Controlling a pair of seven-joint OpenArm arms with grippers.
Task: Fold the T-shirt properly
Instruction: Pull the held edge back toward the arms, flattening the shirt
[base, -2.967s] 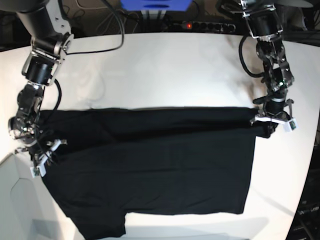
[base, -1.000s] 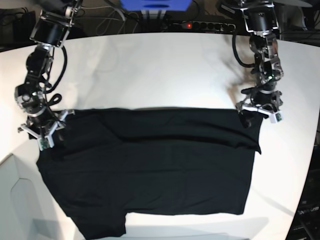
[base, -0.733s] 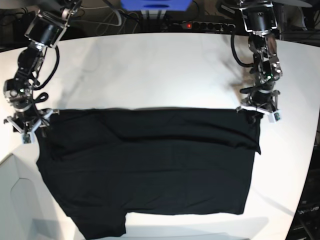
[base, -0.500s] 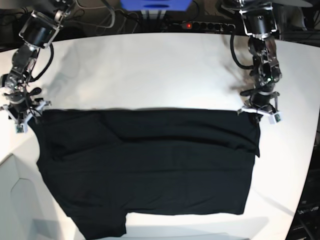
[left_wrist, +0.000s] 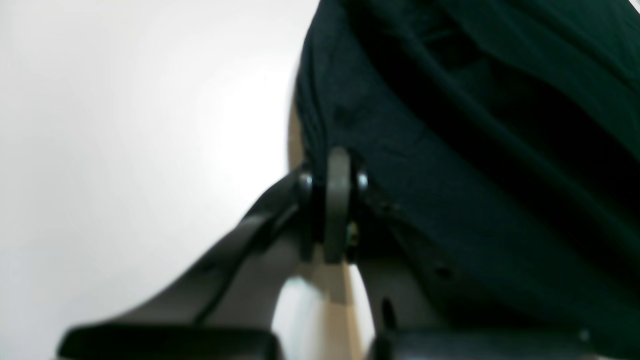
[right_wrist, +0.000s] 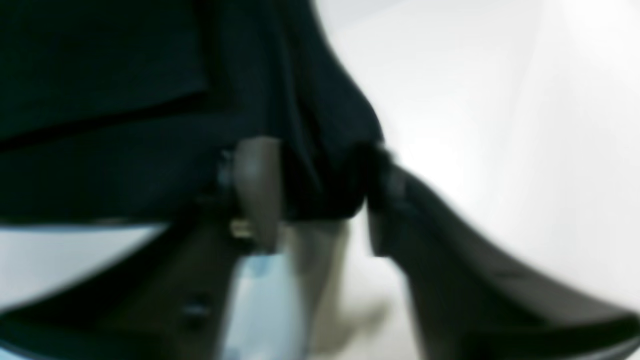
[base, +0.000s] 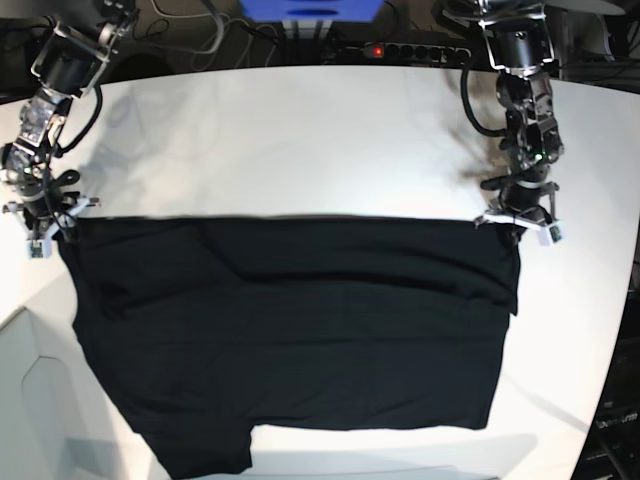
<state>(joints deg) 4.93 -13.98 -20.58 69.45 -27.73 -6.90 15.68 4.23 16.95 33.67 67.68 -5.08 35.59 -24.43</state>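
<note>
Two grippers sit at the top corners of the plain black cloth T-shirt (base: 290, 330), which I see spread flat on the white table (base: 300, 140). At far left of the base view, my right gripper (base: 40, 228) has its fingers (right_wrist: 257, 190) part-spread with a bunch of the shirt's corner between them; blur hides whether they grip. At far right, my left gripper (base: 518, 222) has its fingers (left_wrist: 338, 200) pressed together, pinching the shirt's edge.

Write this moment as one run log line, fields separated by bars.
left gripper: shut on T-shirt corner | right gripper: cloth between fingers | table: shirt lies flat
</note>
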